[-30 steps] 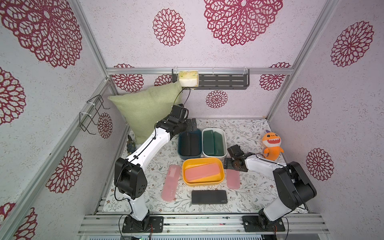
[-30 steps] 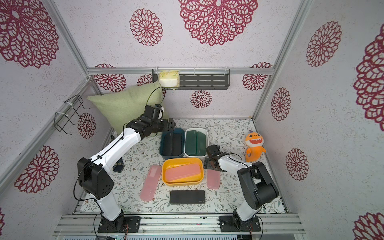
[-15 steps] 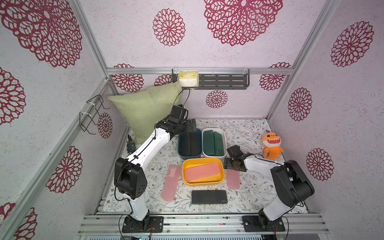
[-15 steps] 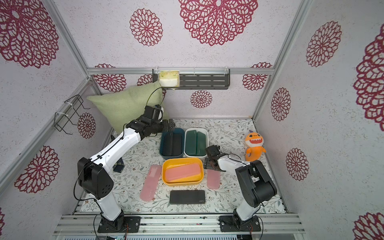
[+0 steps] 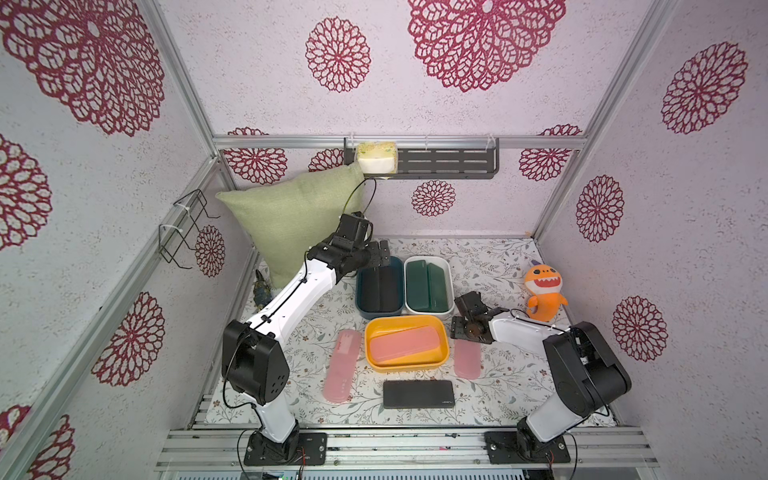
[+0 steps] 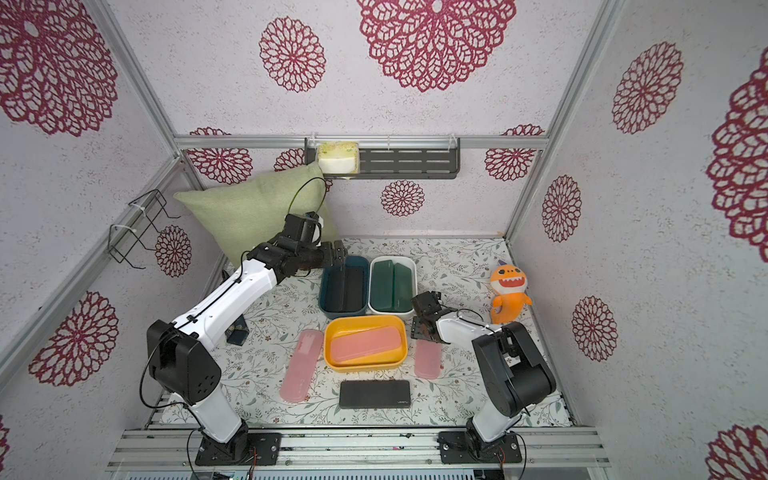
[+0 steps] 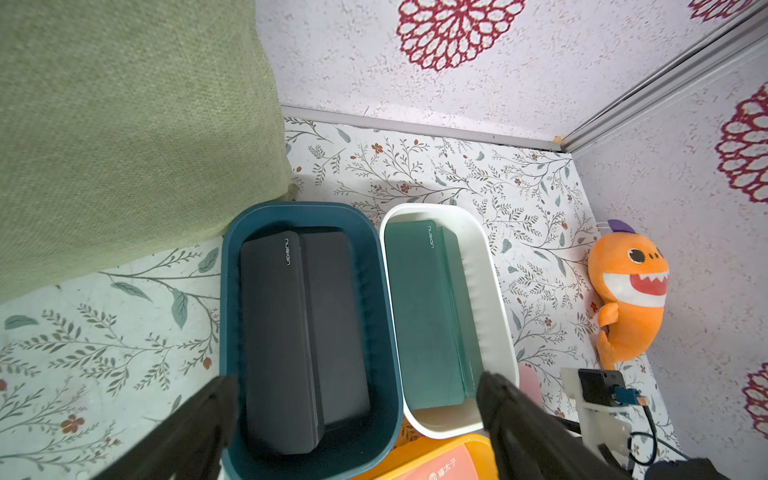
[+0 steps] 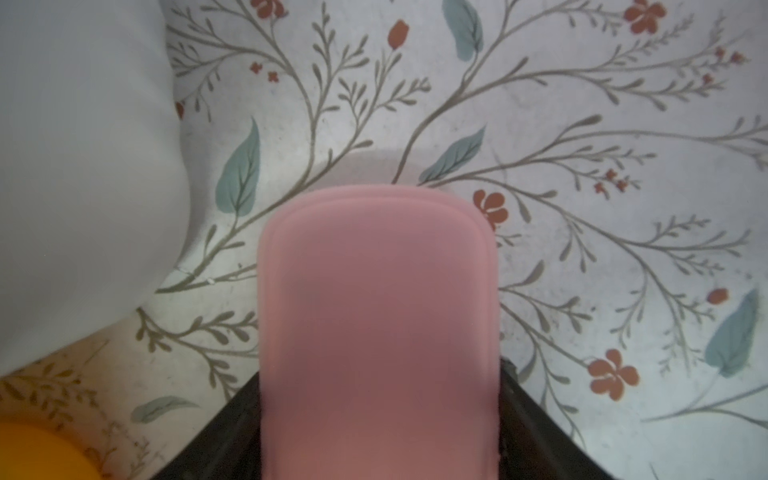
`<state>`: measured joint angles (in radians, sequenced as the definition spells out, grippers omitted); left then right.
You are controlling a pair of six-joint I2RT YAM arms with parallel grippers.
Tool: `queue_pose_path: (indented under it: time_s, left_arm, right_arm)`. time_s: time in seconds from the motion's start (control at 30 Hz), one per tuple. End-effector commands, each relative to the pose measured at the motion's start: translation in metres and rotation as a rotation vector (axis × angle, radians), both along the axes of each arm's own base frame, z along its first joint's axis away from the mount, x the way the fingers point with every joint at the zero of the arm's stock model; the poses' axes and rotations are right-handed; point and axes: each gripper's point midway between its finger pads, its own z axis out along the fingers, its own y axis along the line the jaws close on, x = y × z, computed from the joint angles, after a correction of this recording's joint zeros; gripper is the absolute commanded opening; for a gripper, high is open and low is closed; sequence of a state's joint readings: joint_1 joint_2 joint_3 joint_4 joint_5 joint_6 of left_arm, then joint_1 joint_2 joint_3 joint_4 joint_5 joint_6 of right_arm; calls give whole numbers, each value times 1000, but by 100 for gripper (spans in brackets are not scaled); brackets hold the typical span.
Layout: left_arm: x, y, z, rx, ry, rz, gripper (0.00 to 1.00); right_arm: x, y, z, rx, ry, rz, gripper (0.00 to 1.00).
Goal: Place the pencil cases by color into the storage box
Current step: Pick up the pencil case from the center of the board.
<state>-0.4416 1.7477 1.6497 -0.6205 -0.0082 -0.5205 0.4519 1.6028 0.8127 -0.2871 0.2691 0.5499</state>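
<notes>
- Pink all over, long and flat with round corners: the pink pencil case (image 8: 378,291) lies on the flowery table (image 5: 490,266), just beside the yellow bin (image 5: 405,320);
- right gripper (image 8: 378,382) squeezes its two long sides at one end;
- left gripper (image 7: 357,415) is spread wide above the blue bin (image 7: 226,311), holding nothing;
- black cases (image 7: 291,332) sit in the blue bin; green cases (image 7: 424,316) sit in the white bin (image 7: 494,299)
</notes>
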Motion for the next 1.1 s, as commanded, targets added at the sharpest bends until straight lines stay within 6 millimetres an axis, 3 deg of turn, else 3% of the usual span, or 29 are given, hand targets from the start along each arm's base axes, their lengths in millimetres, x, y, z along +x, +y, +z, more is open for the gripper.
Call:
queue_pose_path:
  time_s: [0.0,0.27,0.53,0.87,1.07]
  left_arm:
    - [-2,10,19,-37,-40,22,97]
    - [-7,23,11,-58,-20,51,97]
    - [-16,45,13,-58,-29,93,97]
    - [-28,67,13,-63,-30,133,97]
    - [-33,74,11,-68,-24,147,98]
  right_arm:
    - [1,-10,21,-33,-49,0,64]
    - [9,-7,51,-20,-132,81,63]
    - [14,7,90,3,-243,287,63]
    - [19,60,161,88,-431,677,62]
    - [20,89,188,57,-496,883,62]
